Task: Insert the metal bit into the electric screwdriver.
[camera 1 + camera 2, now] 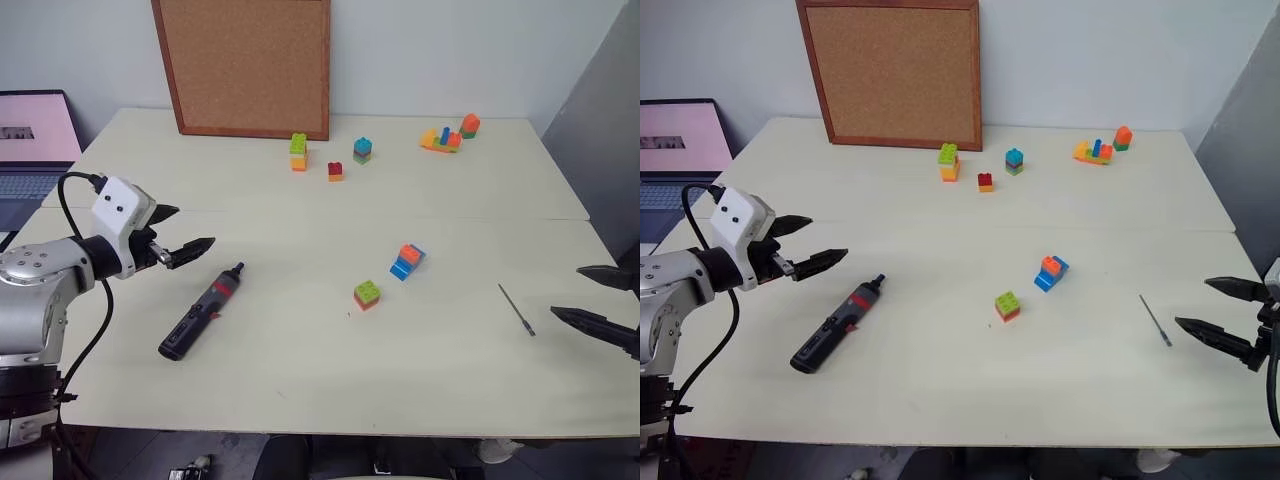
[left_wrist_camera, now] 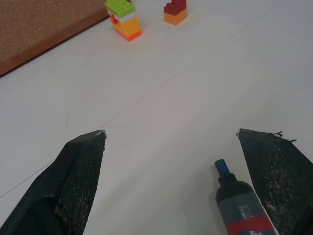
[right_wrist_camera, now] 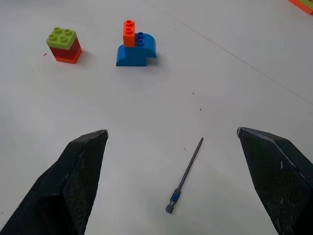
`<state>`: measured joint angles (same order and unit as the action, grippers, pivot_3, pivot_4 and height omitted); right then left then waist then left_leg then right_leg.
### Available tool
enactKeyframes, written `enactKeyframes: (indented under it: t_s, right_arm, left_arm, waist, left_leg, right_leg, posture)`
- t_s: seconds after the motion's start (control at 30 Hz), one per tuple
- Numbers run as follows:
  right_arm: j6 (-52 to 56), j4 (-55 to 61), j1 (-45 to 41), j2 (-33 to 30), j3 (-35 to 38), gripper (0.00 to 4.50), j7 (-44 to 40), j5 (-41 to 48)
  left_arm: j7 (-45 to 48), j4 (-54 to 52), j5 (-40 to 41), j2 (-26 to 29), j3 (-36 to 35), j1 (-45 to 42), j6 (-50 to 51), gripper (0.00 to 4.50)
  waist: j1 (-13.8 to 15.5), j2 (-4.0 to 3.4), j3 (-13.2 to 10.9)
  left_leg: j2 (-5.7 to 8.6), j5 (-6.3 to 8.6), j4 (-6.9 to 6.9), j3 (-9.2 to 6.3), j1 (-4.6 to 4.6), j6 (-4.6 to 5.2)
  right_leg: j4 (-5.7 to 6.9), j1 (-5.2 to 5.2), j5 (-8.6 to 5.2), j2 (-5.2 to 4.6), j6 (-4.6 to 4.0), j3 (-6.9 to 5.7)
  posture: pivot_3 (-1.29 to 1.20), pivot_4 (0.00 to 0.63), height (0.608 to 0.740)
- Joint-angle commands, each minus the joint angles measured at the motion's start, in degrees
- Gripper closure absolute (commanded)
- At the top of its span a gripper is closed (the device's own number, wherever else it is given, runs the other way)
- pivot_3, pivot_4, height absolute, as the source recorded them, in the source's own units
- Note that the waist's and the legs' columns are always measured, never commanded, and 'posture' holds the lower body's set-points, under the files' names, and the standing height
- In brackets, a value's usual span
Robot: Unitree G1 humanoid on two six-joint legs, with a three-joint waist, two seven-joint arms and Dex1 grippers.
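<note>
2 wide-open grippers, left gripper (image 1: 190, 229) and right gripper (image 1: 1211, 309), flank the electric screwdriver (image 1: 200, 312) and metal bit (image 1: 516, 309) lying on the counter (image 1: 300, 360); its label is unreadable.

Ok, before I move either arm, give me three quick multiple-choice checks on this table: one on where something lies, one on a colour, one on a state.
1. Where does the thin dark grey metal bit lie?
A. On the pale table, in front of the right gripper
B. Against the cork board
C. Inside the screwdriver tip

2. What colour is the band near the narrow tip of the black pen-shaped electric screwdriver?
A. Yellow
B. Red
C. Green

3. How do the two grippers stand?
A. Both shut on tools
B. Left gripper shut, right open
C. Both open and empty

Answers:
1 A: the bit rests bare on the table between the right fingers in the wrist view.
2 B: a red band shows behind the tip.
3 C: both pairs of fingers are spread with nothing between them.
</note>
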<state>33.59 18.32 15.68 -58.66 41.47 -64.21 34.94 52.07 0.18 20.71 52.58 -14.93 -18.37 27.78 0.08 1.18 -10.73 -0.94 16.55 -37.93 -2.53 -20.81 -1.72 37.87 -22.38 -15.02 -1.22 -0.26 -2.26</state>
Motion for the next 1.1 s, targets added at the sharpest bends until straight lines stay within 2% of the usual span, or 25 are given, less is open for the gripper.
enactKeyframes:
  t_s: [0.03,0.23,0.5,0.6,0.83,1.0,1.1]
  right_arm:
    - [-0.7,0.3,-0.8,-0.9,0.9,0.04,-0.5,-0.4]
    - [-1.0,0.8,-1.8,-0.1,-0.6,0.04,0.2,-0.8]
    - [-1.5,1.0,-3.1,0.6,-2.1,0.04,1.3,-0.7]
    - [-1.0,2.1,-5.7,1.7,-4.8,0.04,2.9,0.3]
    - [-0.8,5.1,-14.4,5.2,-17.8,0.04,10.2,-2.5]
    - [-1.6,-2.8,-27.9,13.7,-31.8,0.04,18.2,-9.4]
    - [-2.7,-6.5,-31.7,16.7,-35.2,0.04,17.8,-10.9]
  left_arm:
    - [1.1,-0.8,1.3,1.3,-1.9,-0.4,-0.3,0.00]
    - [1.4,-2.4,2.8,-0.3,-4.0,-0.7,-3.6,0.00]
    - [3.6,-1.4,2.7,0.7,-3.3,0.6,-5.9,0.00]
    - [5.1,-3.6,3.4,0.7,-2.0,0.7,-5.4,0.00]
    - [8.8,-14.5,10.1,-0.6,2.3,2.6,1.6,0.00]
    - [9.3,-18.2,12.2,-3.5,7.1,0.5,3.5,0.00]
    - [10.3,-20.5,11.9,-3.9,9.3,1.2,3.1,0.00]
  waist:
    - [0.0,0.00,0.0]
    - [0.0,0.03,0.0]
    - [0.0,0.03,0.0]
    - [0.0,0.03,0.0]
    - [-0.1,0.00,0.0]
    - [-0.5,0.05,-0.1]
    - [-0.4,0.02,-0.1]
  left_leg:
    - [0.00,0.00,0.00,0.00,0.00,0.00]
    - [-0.02,0.00,0.00,0.00,0.00,0.00]
    - [-0.02,0.00,0.00,0.04,0.00,0.00]
    - [-0.03,0.00,0.00,0.04,0.01,0.00]
    - [-0.04,0.00,0.00,0.10,-0.02,0.00]
    - [-0.07,0.00,-0.04,0.16,0.01,-0.01]
    - [-0.05,-0.01,-0.03,0.18,-0.04,0.00]
  right_leg:
    - [0.00,0.00,0.00,0.00,0.00,0.00]
    - [0.00,-0.01,0.00,0.00,0.00,0.00]
    - [0.00,-0.01,0.00,0.00,0.00,0.03]
    - [0.01,-0.01,0.00,0.00,0.00,0.03]
    - [0.02,-0.05,0.01,0.00,0.01,0.09]
    - [0.12,-0.12,0.04,0.08,0.03,0.16]
    - [0.17,-0.24,0.09,0.10,0.05,0.20]
  posture:
    - [0.00,0.150,0.740]
    - [0.00,0.150,0.740]
    - [0.00,0.150,0.740]
    - [0.00,0.150,0.740]
    - [0.00,0.150,0.740]
    - [0.00,0.150,0.740]
    - [0.00,0.150,0.740]
